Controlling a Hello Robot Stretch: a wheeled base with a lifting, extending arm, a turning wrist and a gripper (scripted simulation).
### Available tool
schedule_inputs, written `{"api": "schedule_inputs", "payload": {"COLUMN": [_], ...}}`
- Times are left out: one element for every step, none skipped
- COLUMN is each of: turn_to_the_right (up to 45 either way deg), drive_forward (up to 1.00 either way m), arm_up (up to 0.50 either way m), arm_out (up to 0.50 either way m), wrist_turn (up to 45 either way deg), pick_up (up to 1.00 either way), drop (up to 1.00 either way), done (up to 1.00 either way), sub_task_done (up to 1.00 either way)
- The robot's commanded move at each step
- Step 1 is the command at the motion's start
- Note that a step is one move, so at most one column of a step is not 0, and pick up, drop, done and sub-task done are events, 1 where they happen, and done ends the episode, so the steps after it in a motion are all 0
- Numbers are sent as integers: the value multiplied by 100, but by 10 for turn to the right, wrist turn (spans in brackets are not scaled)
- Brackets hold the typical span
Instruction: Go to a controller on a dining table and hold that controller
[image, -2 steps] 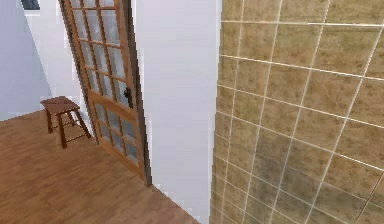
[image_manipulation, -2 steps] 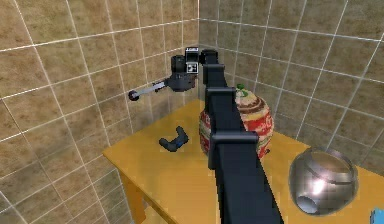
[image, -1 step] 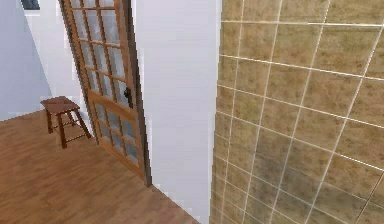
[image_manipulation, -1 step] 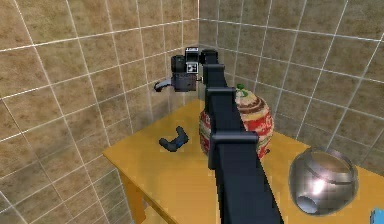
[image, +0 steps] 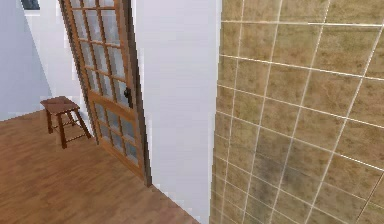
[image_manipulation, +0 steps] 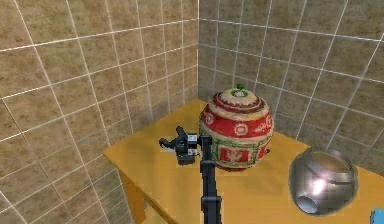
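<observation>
My gripper (image_manipulation: 172, 144) stands at the end of the dark arm bar (image_manipulation: 208, 195), above a yellow wooden table (image_manipulation: 150, 175) set in a tiled corner. Its dark body lies just left of a large red, green and white patterned ball-shaped ornament (image_manipulation: 238, 128) on the table. I cannot make out the gripper's far end well enough to tell whether it holds anything. No shape on the table reads as a controller.
A shiny silver sphere (image_manipulation: 323, 182) sits at the arm side view's lower right. In the forward view a tan tiled wall (image: 300, 110) fills the right. A white wall end (image: 175, 90), a glazed wooden door (image: 105, 70) and a small wooden stool (image: 62, 112) stand on wood floor (image: 60, 180).
</observation>
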Motion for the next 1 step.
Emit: {"api": "schedule_inputs", "payload": {"turn_to_the_right": [0], "drive_forward": [0], "arm_up": [0], "arm_out": [0], "wrist_turn": [0], "pick_up": [100], "drop": [0], "done": [0], "sub_task_done": [0]}}
